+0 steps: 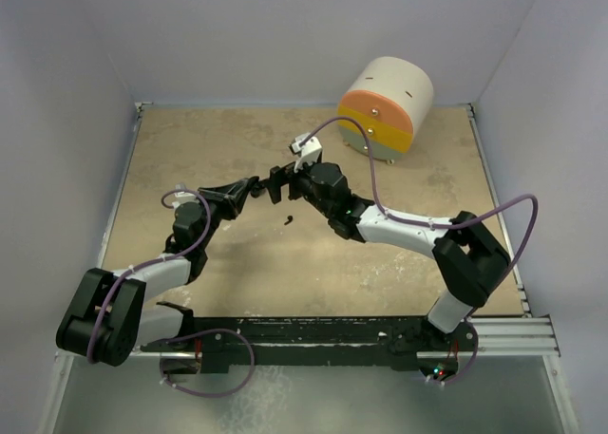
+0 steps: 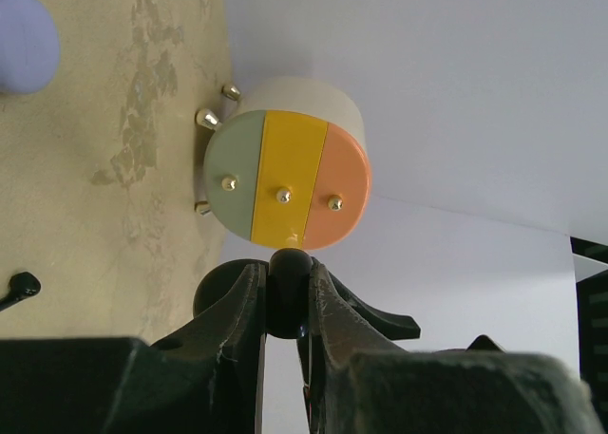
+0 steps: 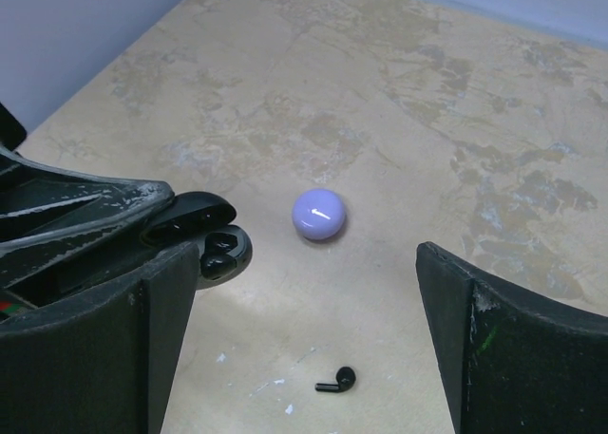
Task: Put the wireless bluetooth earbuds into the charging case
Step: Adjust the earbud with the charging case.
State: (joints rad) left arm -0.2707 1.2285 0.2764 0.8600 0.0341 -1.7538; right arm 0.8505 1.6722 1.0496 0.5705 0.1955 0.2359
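Black earbud (image 3: 335,382) on tabletop (image 3: 427,121), below spread fingers (image 3: 494,358) of right end effector (image 3: 306,273)

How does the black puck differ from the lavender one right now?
Colour: the black puck is dark and glossy, while the lavender puck is pale. Support: the black puck is clamped in the left gripper, while the lavender puck lies free on the table. State: the black puck looks hinged open, while the lavender puck is a closed dome. Both are small and rounded.

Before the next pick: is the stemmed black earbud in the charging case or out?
Out: the black earbud lies on the table, clear of the black case pinched in the left tool.
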